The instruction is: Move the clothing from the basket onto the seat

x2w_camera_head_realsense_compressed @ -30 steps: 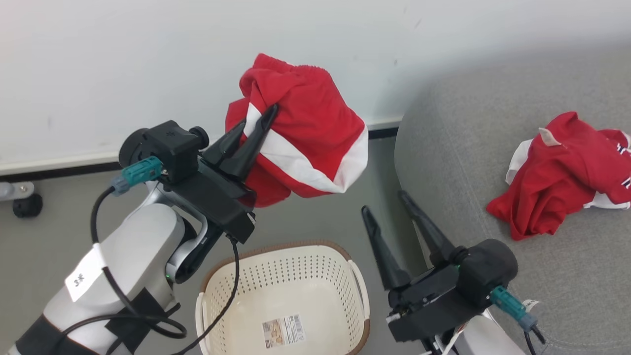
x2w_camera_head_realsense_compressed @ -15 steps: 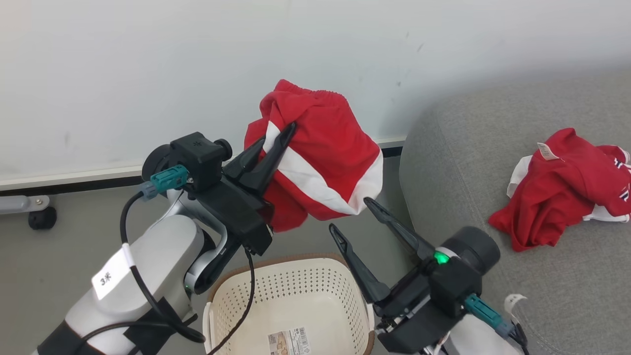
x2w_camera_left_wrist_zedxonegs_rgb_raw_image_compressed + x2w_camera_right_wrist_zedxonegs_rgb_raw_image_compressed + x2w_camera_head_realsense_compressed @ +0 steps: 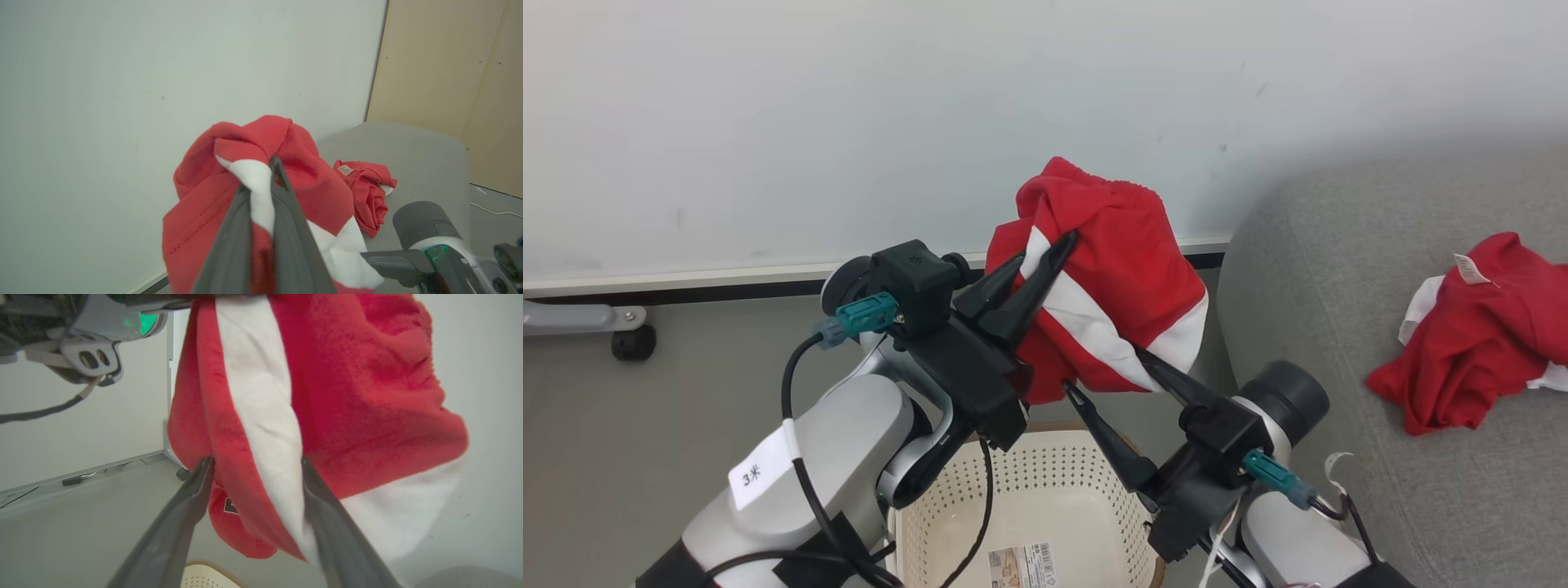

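Against white wall (image 3: 849, 122), left end effector (image 3: 1049, 249) pinches red garment (image 3: 1123, 261); right one (image 3: 1104, 370) splayed.

Bright, even light, soft shadows; the clothing (image 3: 359, 375) blurs close up.

head: above, facing down | wrists: close, left from behind, right from below | shared: red garment (image 3: 1119, 269)

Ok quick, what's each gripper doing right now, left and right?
Left gripper: shut on the red garment, holding it up.
Right gripper: open, straddling the garment's lower edge, not gripping.
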